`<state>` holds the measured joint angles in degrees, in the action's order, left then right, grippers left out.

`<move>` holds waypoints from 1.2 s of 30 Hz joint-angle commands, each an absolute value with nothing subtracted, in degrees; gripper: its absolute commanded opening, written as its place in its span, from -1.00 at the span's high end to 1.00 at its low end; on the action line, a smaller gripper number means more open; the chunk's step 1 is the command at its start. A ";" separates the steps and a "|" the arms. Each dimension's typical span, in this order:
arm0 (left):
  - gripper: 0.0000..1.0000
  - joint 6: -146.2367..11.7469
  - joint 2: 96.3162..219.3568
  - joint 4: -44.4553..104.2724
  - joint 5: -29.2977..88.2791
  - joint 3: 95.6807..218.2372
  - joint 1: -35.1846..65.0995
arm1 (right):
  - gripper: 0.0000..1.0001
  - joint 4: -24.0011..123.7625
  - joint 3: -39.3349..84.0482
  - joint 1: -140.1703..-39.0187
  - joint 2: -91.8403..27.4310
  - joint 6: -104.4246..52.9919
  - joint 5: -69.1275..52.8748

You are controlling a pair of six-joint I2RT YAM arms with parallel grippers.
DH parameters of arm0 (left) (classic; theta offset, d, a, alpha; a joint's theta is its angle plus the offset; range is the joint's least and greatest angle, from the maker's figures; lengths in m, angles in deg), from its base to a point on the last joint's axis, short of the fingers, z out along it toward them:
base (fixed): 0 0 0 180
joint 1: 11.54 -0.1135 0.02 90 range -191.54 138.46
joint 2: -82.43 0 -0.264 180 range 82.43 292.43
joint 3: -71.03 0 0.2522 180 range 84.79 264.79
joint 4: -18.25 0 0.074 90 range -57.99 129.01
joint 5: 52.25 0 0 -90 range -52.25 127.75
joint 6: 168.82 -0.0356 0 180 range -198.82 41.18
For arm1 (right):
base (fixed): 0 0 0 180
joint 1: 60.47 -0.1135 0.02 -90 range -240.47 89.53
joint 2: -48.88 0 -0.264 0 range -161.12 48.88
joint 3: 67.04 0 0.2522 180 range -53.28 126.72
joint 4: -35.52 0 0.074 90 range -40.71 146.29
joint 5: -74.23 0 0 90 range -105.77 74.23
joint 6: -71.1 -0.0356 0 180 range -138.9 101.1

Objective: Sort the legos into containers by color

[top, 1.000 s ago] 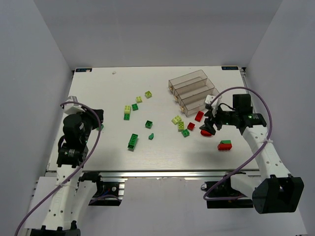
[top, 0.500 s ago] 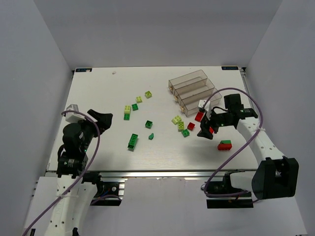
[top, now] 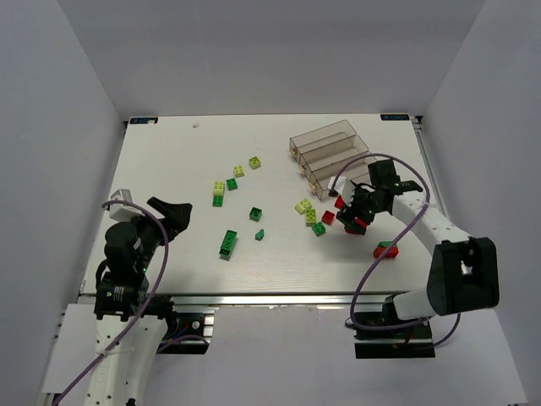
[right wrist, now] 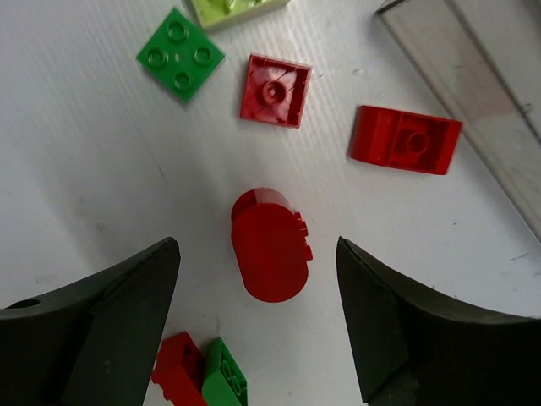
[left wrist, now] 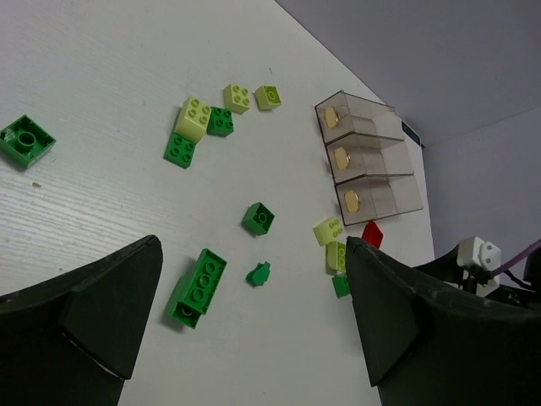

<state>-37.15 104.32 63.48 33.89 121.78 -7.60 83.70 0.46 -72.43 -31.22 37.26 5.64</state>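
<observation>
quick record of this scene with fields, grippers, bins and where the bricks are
left gripper: open, empty, raised over the left side of the table
right gripper: open, straddling a rounded red brick, not touching it
bins: three clear ones in a row, far right; no bricks seen inside
other reds: square red brick and long red brick lie just beyond it
greens: green bricks and yellow-green bricks scattered mid-table
sorting: not yet begun

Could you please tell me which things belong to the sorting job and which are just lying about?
Job: dark green studded plastic bricks, pale yellow-green bricks, red bricks; three joined clear plastic bins; left gripper, right gripper.
Lying about: small white speck near the white table's far edge; purple cables.
</observation>
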 commanded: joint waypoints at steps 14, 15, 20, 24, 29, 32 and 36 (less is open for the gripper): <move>-0.96 -36.46 103.70 65.76 34.15 120.92 -7.59 | -0.50 90.95 4.99 -72.33 -41.82 55.63 -1.62; -0.96 -36.37 103.70 65.68 34.15 120.83 -7.67 | -0.48 90.68 5.08 -72.25 -42.18 55.72 -1.62; -0.96 -36.46 103.88 65.67 34.41 120.74 -7.59 | -0.40 90.07 6.22 -72.33 -44.64 56.16 -1.44; -0.96 -36.46 103.79 65.67 34.68 120.56 -7.67 | -0.26 89.89 6.05 -72.33 -44.81 56.77 -0.74; -0.96 -35.93 103.79 65.06 34.59 120.03 -7.59 | 0.19 91.81 6.05 -72.16 -44.82 58.26 0.31; -0.96 -35.50 103.79 63.84 34.33 119.42 -7.59 | 0.49 93.22 6.57 -71.90 -43.59 58.18 2.24; -0.96 -34.53 104.31 61.81 33.27 118.28 -7.59 | 0.66 95.60 8.59 -71.19 -38.42 55.12 9.26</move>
<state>-35.62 103.97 64.15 34.03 119.31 -7.60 91.22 4.57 -71.95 -44.03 53.41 2.65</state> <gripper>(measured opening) 0.981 0.518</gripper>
